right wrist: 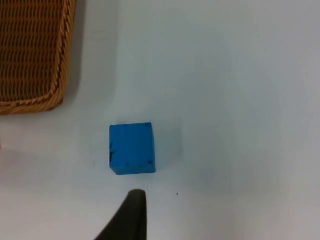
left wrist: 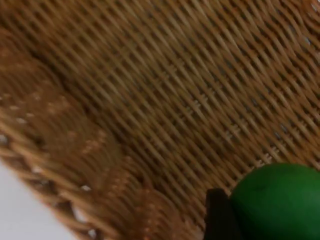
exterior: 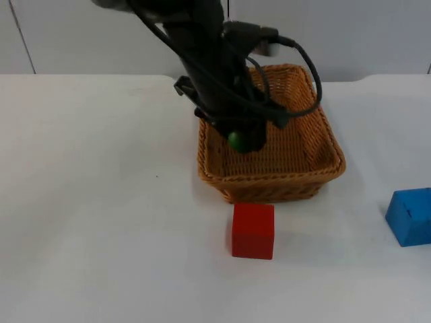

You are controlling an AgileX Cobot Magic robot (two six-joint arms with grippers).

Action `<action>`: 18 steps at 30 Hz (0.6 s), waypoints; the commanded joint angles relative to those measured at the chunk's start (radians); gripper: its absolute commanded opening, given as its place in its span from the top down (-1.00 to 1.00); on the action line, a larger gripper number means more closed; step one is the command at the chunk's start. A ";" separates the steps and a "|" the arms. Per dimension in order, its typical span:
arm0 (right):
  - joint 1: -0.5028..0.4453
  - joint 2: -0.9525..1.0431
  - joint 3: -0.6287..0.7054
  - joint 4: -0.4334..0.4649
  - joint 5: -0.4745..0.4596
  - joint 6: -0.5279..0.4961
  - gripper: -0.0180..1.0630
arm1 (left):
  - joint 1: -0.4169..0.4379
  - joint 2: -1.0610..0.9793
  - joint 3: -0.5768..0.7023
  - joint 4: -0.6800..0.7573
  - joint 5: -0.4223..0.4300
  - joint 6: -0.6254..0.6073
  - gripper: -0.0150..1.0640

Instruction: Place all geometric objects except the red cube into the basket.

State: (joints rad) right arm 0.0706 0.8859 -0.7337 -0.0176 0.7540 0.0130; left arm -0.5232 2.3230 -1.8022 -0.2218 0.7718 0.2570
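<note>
On the white bench [exterior: 101, 202], my left gripper [exterior: 241, 140] hangs inside the wicker basket [exterior: 316, 171], clamped on a green ball [exterior: 236, 140]. Next I judge: release it. The blue cube [exterior: 411, 217] waits at three o'clock; right gripper [right wrist: 131, 212] open.

A smooth white table top [exterior: 101, 202] is seen across most of the top view, evenly lit, with soft shadows cast on it. At its far edge it is met by a pale grey partition wall [exterior: 81, 33], which is divided by thin dark vertical seams. The same white surface is seen in the right wrist view [right wrist: 225, 75], marked by a tiny dark speck.
</note>
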 commanded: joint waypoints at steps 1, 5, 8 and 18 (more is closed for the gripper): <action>-0.005 0.001 -0.004 -0.005 -0.011 -0.002 -0.98 | -0.010 0.000 -0.008 0.004 -0.009 0.002 0.76; -0.005 0.001 -0.004 -0.005 -0.011 -0.002 -0.98 | -0.012 0.000 -0.008 -0.002 -0.021 -0.026 -0.07; -0.005 0.001 -0.004 -0.005 -0.011 -0.002 -0.98 | -0.012 0.000 -0.008 -0.015 -0.004 -0.026 -0.40; -0.005 0.001 -0.004 -0.005 -0.011 -0.002 -0.98 | -0.015 -0.004 -0.104 -0.028 0.186 -0.026 -0.70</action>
State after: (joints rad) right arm 0.0706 0.8859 -0.7337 -0.0176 0.7540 0.0130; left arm -0.5310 2.3272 -1.8938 -0.2353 0.9320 0.2363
